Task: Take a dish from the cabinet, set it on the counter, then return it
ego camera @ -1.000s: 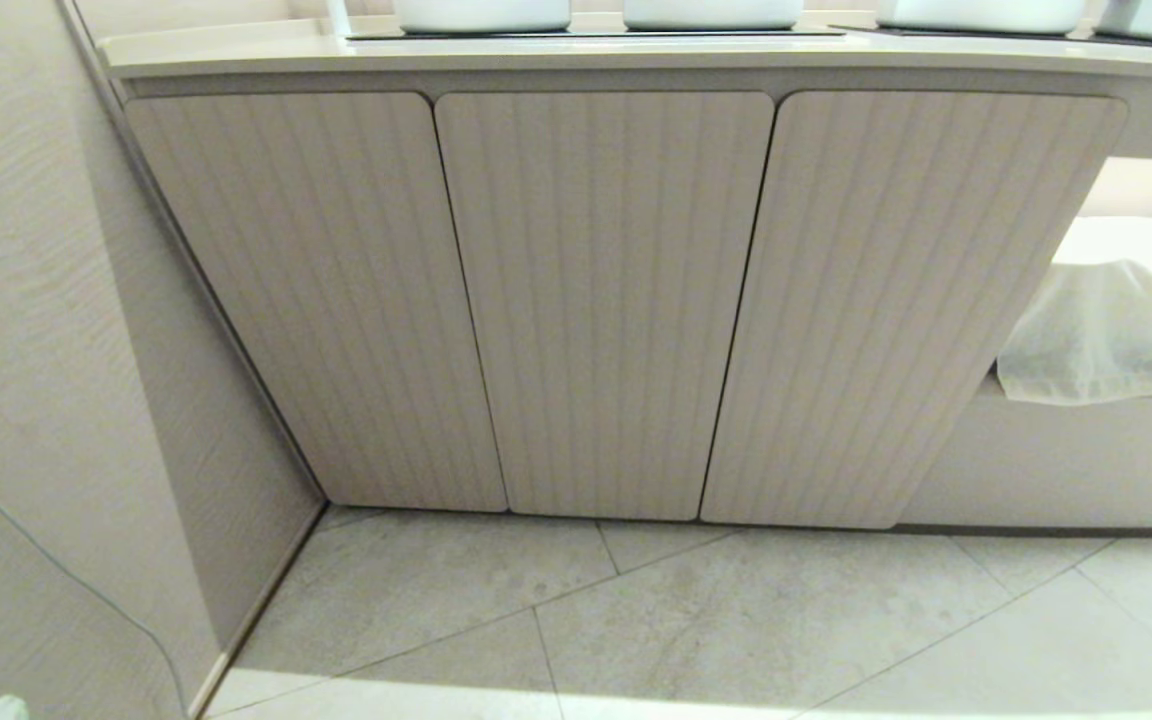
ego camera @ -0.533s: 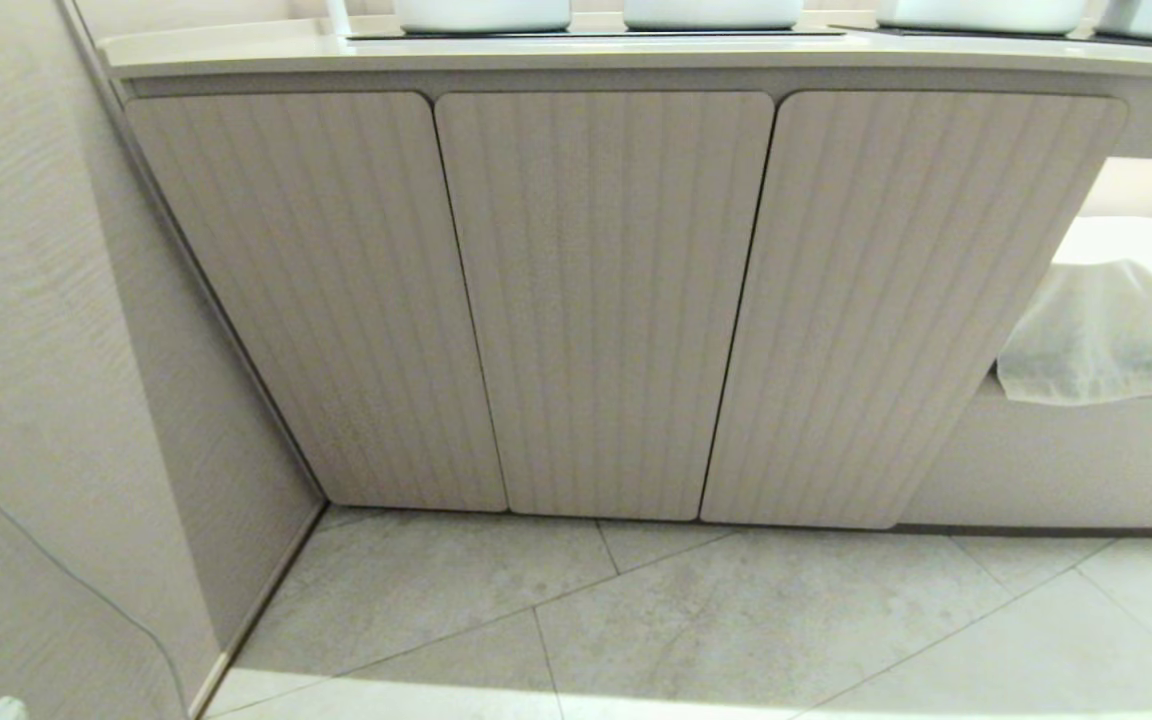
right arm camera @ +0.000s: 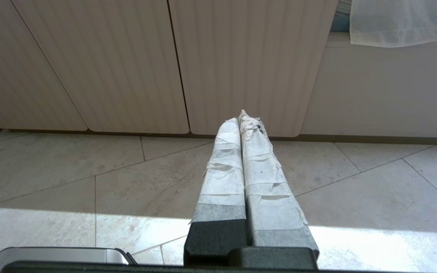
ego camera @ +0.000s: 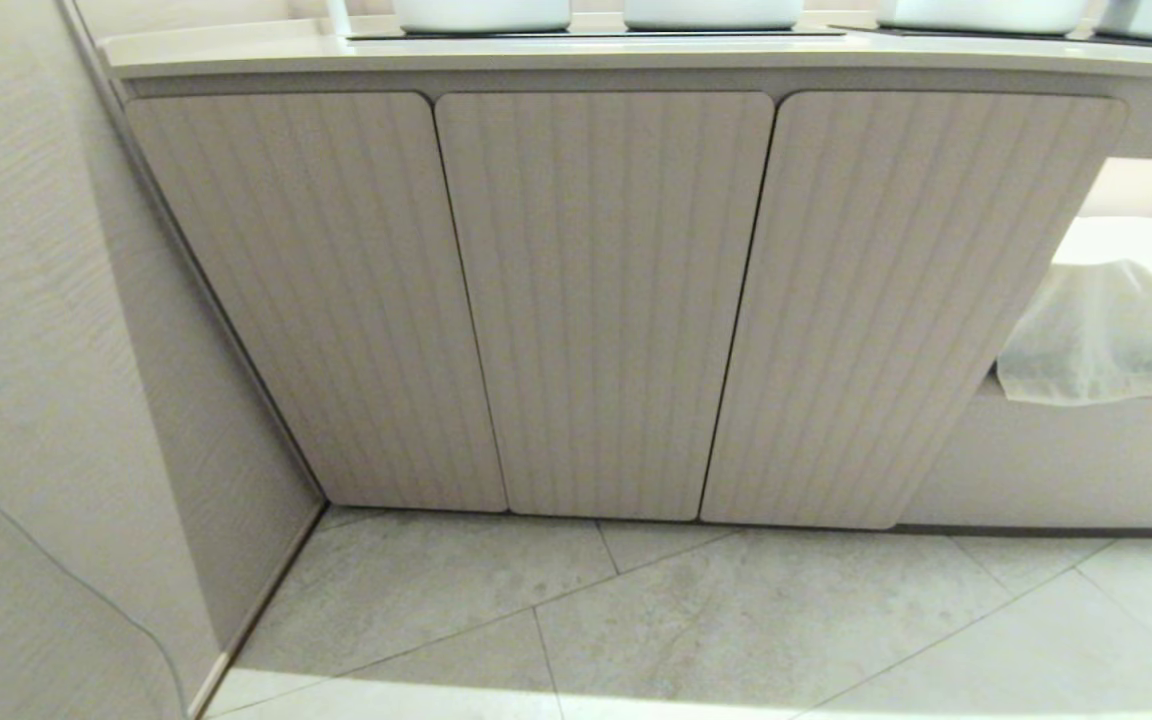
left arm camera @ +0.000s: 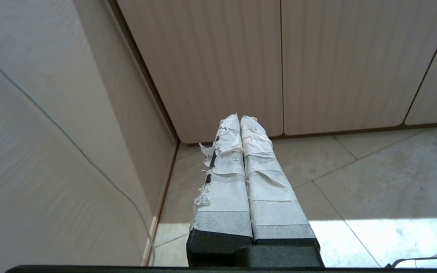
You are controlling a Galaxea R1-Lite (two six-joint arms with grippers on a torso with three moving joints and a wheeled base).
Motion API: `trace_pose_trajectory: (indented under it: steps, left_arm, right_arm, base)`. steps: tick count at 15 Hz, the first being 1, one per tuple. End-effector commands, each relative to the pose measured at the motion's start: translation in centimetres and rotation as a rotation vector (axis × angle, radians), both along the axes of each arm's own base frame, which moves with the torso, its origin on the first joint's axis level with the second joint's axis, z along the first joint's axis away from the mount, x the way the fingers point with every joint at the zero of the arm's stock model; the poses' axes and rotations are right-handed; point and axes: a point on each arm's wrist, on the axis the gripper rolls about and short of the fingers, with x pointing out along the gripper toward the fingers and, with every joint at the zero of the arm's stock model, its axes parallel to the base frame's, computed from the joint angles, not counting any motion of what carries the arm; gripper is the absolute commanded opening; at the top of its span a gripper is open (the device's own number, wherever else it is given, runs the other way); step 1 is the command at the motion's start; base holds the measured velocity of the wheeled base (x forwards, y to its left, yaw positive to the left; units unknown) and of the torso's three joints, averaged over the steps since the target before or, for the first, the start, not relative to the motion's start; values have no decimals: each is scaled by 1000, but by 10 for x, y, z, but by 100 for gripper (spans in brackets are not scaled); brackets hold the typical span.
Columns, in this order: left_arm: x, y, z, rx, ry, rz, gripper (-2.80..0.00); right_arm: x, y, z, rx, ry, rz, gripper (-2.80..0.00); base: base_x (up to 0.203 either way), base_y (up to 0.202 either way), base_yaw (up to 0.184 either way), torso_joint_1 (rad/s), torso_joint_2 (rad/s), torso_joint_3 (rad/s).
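The cabinet (ego camera: 601, 300) stands in front of me with all three fluted beige doors closed. The dish is hidden. The cream counter (ego camera: 236, 52) runs along the top of the head view. Neither gripper shows in the head view. In the left wrist view my left gripper (left arm camera: 240, 117) hangs low over the floor tiles near the corner of the wall and the leftmost door (left arm camera: 222, 68), its taped fingers (left arm camera: 226, 170) pressed together on nothing. My right gripper (right arm camera: 240, 118) is also shut and empty, pointing at the foot of the cabinet (right arm camera: 127, 64).
White vessels (ego camera: 481, 12) stand on the counter's black panels. A white cloth (ego camera: 1106, 330) hangs from an open unit to the right. A wall (ego camera: 36, 300) closes the left side, with a thin cable (left arm camera: 70, 140) on it. Grey tiled floor (ego camera: 736, 620) lies before the doors.
A pale tip of the left gripper at the bottom left corner of the head view has slipped out of view. Cabinet and doors are unchanged.
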Motion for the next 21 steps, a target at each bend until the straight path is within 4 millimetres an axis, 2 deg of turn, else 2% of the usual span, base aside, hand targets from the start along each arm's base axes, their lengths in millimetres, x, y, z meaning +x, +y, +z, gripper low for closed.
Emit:
trace_pose_trajectory:
  steps: [1,6,21]
  left_arm:
    - [-11,0,-8,-1,-78,-12,-280]
    - [-12,-1,-17,-83,14,-55,-280]
    - [-12,-1,-17,-104,2,-42,-280]
  right_arm:
    - [0,0,0,0,1,0,-280]
    - [0,0,0,0,1,0,-280]
    - [0,0,0,0,1,0,-280]
  base:
    - [0,0,0,0,0,0]
    - [0,0,0,0,0,0]
    - [0,0,0,0,0,0]
